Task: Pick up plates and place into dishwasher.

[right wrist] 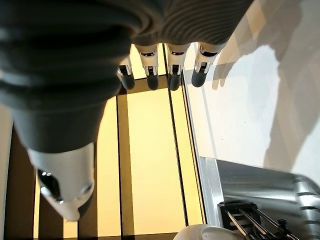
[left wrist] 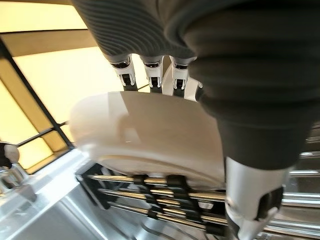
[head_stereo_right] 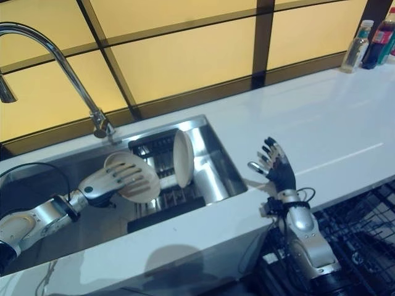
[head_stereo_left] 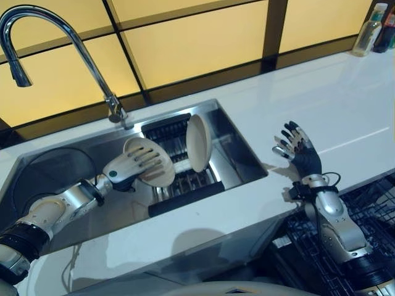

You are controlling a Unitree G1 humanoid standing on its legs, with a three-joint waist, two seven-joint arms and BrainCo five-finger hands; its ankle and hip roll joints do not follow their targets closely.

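Note:
A cream plate (head_stereo_left: pixel 163 177) leans tilted at the left end of the dark drying rack (head_stereo_left: pixel 185 187) in the steel sink (head_stereo_left: pixel 55 163). My left hand (head_stereo_left: pixel 123 169) is open around it, fingers laid across its face and the thumb (left wrist: pixel 250 170) on the other side of the plate (left wrist: pixel 150 130). A second cream plate (head_stereo_left: pixel 199 142) stands upright on edge in the rack, just right of the tilted one. Over the white counter (head_stereo_left: pixel 345 105), right of the sink, my right hand (head_stereo_left: pixel 301 153) is raised with its fingers (right wrist: pixel 172 70) spread and nothing in it.
A curved chrome faucet (head_stereo_left: pixel 74 43) arches over the sink's back left. Bottles (head_stereo_left: pixel 368 29) stand at the counter's far right corner. A black wire dishwasher rack (head_stereo_left: pixel 376 203) sits below the counter edge at lower right, beside my right forearm.

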